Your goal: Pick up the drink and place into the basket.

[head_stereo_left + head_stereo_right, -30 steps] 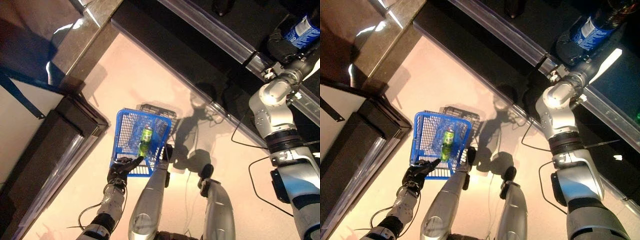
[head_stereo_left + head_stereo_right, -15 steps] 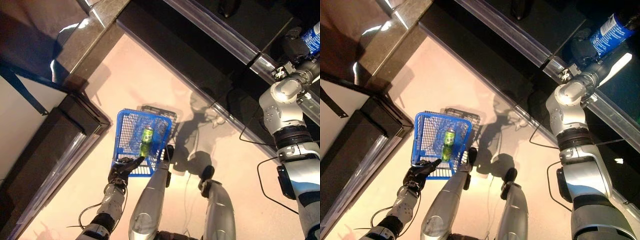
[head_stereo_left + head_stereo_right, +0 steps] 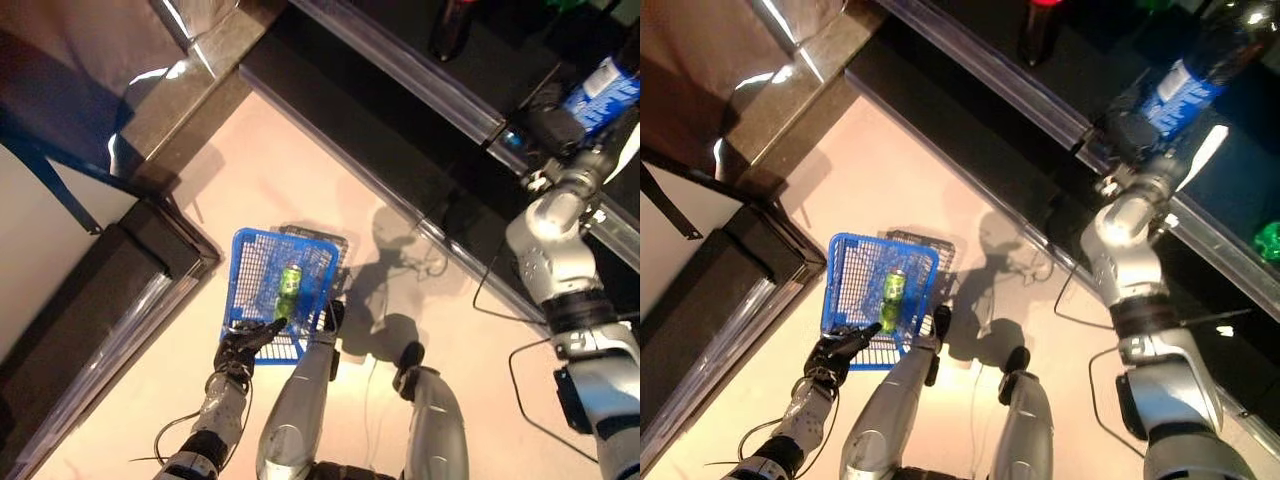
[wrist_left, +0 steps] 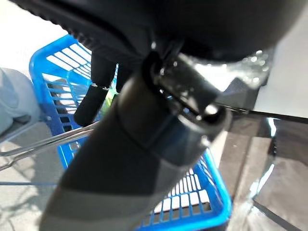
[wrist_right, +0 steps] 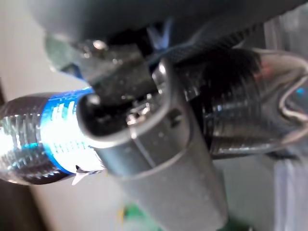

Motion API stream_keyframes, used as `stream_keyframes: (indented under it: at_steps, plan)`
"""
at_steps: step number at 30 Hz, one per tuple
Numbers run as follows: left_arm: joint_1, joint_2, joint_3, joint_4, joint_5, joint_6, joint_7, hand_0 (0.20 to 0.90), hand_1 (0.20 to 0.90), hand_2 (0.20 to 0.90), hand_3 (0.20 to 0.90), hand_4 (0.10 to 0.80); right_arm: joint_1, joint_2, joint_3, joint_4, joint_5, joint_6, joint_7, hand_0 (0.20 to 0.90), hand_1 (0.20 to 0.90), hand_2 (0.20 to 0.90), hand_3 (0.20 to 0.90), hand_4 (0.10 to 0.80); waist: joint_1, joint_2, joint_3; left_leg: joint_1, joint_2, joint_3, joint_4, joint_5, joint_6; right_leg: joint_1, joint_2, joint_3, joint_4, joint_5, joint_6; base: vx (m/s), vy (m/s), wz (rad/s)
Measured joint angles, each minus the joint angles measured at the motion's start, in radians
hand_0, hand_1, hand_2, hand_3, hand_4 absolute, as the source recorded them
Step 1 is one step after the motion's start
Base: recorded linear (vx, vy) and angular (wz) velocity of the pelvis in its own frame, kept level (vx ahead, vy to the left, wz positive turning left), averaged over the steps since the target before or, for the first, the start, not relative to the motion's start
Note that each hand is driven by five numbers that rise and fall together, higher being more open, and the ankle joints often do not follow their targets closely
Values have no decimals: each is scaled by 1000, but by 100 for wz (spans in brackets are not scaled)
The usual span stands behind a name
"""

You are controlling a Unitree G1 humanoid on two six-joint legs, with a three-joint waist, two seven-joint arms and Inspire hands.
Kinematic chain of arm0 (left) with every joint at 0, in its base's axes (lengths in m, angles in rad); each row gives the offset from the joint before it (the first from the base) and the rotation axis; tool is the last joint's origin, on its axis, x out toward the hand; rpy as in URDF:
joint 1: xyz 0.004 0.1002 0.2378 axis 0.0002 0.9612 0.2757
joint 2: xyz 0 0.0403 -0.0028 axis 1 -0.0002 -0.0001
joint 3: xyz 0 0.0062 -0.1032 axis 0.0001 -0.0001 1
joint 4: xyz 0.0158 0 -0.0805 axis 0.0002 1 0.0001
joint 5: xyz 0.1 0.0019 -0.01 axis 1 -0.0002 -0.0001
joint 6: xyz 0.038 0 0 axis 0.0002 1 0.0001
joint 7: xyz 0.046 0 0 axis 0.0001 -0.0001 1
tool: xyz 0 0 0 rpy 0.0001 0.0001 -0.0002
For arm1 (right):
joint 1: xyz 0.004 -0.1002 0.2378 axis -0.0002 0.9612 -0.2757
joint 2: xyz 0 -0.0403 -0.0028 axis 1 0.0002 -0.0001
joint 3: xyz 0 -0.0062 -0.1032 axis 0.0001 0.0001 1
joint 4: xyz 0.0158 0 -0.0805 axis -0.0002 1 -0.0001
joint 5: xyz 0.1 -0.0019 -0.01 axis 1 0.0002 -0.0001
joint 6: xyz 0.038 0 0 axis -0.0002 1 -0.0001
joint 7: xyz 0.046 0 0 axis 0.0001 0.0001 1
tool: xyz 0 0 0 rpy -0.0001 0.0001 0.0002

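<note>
My right hand (image 3: 552, 118) is shut on the drink, a dark bottle with a blue label (image 3: 1180, 85), up at the edge of the dark shelf. In the right wrist view the thumb lies across that bottle (image 5: 43, 139). The blue mesh basket (image 3: 238, 280) hangs low on the left, above the pale floor. My left hand (image 3: 240, 350) is at its near rim, fingers (image 4: 91, 103) curled over the wire handle. A green can (image 3: 290, 283) lies inside the basket.
A dark shelf with a glass front rail (image 3: 440, 85) runs across the top right. It holds another dark bottle (image 3: 452, 25) and a green thing (image 3: 1268, 240). A dark cabinet (image 3: 90, 300) stands close on the left of the basket.
The camera has shifted, so more of the shelf shows. The right hand has closed on the bottle by the shelf edge. The left hand and basket have not moved.
</note>
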Motion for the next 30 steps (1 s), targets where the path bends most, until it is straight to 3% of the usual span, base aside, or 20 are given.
stream_keyframes:
  at_steps: [8,14,21,30]
  plan:
    - [102,-5,61,-47,0,-27,-3,300,300,300,200,100,197,34,-1,-252,-72,81,275,300,300,300,200,100,-2,-20,-3,114,28,2,-78,12,-14,94,26,-7,-40,-3,-18,-9,-9,-2]
    - [177,4,78,-145,-1,-40,-39,300,300,300,200,100,272,75,49,-379,-53,108,441,300,300,300,200,100,-22,-29,-6,182,45,0,-119,22,-24,170,44,-23,-87,1,-17,11,-5,3]
    - [233,43,73,-332,-11,-38,-53,300,300,300,200,100,278,81,191,-420,1,149,542,300,300,300,200,100,8,-33,-9,256,55,-8,-165,28,-40,249,61,-37,-124,-3,-25,-3,-7,5]
    - [264,123,23,-583,-11,17,-70,300,300,300,200,100,278,131,323,-429,26,174,536,300,300,300,200,100,69,-28,-13,275,51,-88,-182,23,-58,301,67,-80,-124,-36,-34,-1,-19,26]
